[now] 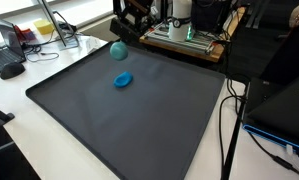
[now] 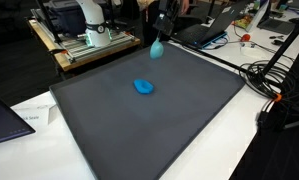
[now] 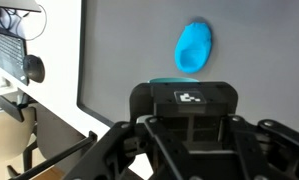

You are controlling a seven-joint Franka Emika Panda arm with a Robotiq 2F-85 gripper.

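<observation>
My gripper (image 1: 123, 38) hangs above the far edge of a dark grey mat (image 1: 139, 120), shut on a teal rounded object (image 1: 119, 50) that dangles just below it. Both exterior views show this: the gripper (image 2: 160, 36) with the teal object (image 2: 157, 48) under it. A bright blue flattened object (image 1: 122, 80) lies on the mat a short way in front, apart from the gripper, also on the mat in the other exterior view (image 2: 143, 87). In the wrist view the blue object (image 3: 194, 47) lies ahead, and only a teal sliver (image 3: 174, 78) shows over the black gripper housing (image 3: 189, 110); the fingertips are hidden.
The mat covers a white table (image 1: 29, 130). A laptop (image 1: 3, 40) and mouse (image 1: 11, 70) sit at one corner. A wooden board with equipment (image 1: 189, 40) stands behind the mat. Cables (image 2: 274, 80) trail beside it, and a dark laptop (image 1: 279, 110) lies nearby.
</observation>
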